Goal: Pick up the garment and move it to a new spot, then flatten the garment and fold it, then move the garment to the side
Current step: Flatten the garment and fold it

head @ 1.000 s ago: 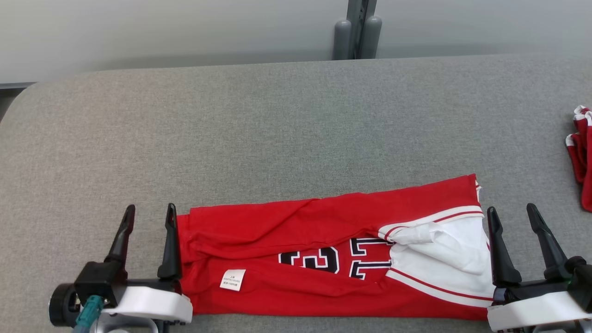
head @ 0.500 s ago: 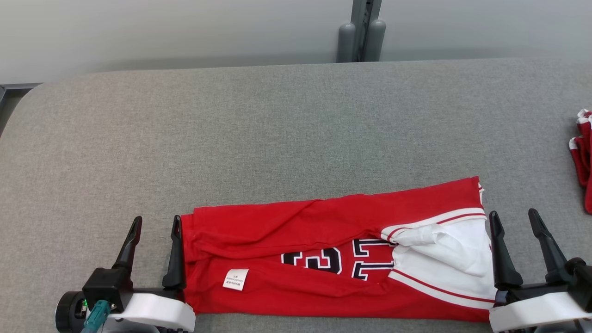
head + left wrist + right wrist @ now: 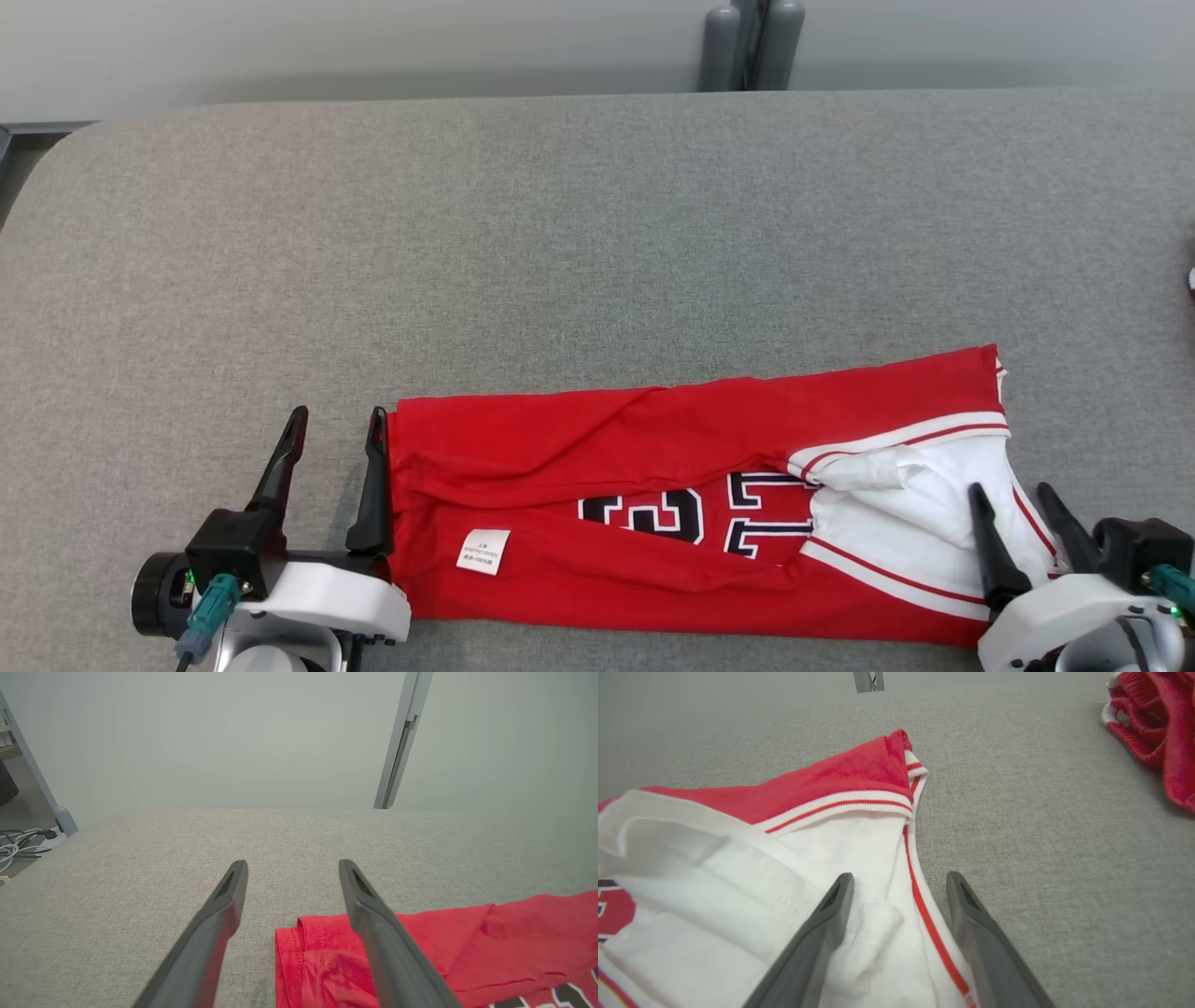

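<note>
The red jersey (image 3: 653,448) lies as a long folded strip on the grey padded table (image 3: 560,233), black numbers showing and its white lining (image 3: 915,513) turned out at the right end. My left gripper (image 3: 338,415) stands open at the jersey's left edge. In the left wrist view, the left gripper (image 3: 293,863) has its right finger (image 3: 373,924) over the red hem (image 3: 322,952). My right gripper (image 3: 1010,490) is open over the white right end. In the right wrist view, the right gripper (image 3: 901,876) straddles the red-striped edge of the white cloth (image 3: 784,868).
Another red and white garment (image 3: 1157,728) lies bunched to the right of the jersey. A grey post (image 3: 752,42) stands behind the table's far edge. The table's rounded left corner (image 3: 56,159) is near, with cables on the floor (image 3: 18,844) beyond it.
The camera has shifted. My right gripper has moved in from beside the jersey's right end to over its white edge. The left gripper keeps its place at the left edge.
</note>
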Motion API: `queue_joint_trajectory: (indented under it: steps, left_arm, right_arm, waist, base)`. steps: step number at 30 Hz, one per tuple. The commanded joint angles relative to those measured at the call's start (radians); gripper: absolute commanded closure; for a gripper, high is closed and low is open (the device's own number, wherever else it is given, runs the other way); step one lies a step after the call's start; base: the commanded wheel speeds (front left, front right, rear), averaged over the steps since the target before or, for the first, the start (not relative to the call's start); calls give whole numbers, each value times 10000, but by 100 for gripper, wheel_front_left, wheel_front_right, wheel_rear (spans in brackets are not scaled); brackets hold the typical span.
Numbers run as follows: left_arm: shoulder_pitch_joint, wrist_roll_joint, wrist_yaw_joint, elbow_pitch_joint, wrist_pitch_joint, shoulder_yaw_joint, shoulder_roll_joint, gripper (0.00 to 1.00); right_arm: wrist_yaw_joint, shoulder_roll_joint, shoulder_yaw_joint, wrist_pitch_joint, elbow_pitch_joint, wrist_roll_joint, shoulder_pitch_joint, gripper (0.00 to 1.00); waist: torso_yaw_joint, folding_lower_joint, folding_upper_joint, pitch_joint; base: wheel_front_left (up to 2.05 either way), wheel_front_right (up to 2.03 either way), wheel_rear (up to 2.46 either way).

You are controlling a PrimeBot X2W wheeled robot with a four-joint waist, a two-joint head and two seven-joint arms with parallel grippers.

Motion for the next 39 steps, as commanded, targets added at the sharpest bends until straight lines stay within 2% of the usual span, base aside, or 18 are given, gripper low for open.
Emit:
queue_joint_trajectory:
  steps: [1, 7, 8, 9, 10, 16, 22, 29, 35, 39]
  left_arm:
    - [-182, 43, -25, 49, -10, 17, 13, 0]
    - [-300, 93, -84, 142, -10, 38, -74, 0]
    - [-300, 98, -87, 150, -10, 47, -90, 0]
    - [-293, 105, -87, 149, -10, 63, -100, 0]
    - [-279, 120, -98, 146, -10, 76, -105, 0]
    - [-209, 186, -162, 164, -10, 130, -152, 0]
    - [-122, 198, -221, 141, -10, 158, -210, 0]
    - [-24, 215, -274, 169, -10, 206, -255, 0]
    - [87, 218, -297, 200, -10, 217, -283, 0]
    - [101, 193, -335, 193, -10, 243, -281, 0]
  right_arm:
    - [1, -129, 131, 40, 385, 153, -259, 0]
    - [10, -275, 894, 503, 1501, 613, -582, 0]
    - [9, -271, 996, 588, 1605, 748, -596, 16]
    - [9, -278, 1120, 717, 1714, 821, -580, 53]
    - [9, -288, 1219, 800, 1792, 939, -568, 100]
    - [-25, -670, 1222, 546, 1781, 1388, -624, 100]
    - [-25, -1112, 599, 197, 1632, 1544, -447, 100]
    - [-17, -1337, 12, -22, 1200, 1368, -228, 100]
    - [-7, -1327, -234, 87, 79, 975, -63, 100]
    - [1, -1108, 12, 495, -1472, 588, 86, 100]
  waist:
    - [18, 0, -1, 60]
    - [70, 0, -1, 89]
    - [79, 0, -1, 82]
    - [79, 0, -1, 71]
    - [74, 0, -1, 62]
    - [12, 0, -1, 12]
    - [-33, 0, -1, -68]
    - [-106, 0, -1, -148]
    - [-204, 0, -1, -271]
    - [-254, 0, -1, -373]
  base:
    - [0, 0, 0]
    - [0, 0, 0]
    - [0, 0, 0]
    - [0, 0, 0]
    - [0, 0, 0]
    - [0, 0, 0]
    - [0, 0, 0]
    - [0, 0, 0]
    - [0, 0, 0]
    - [0, 0, 0]
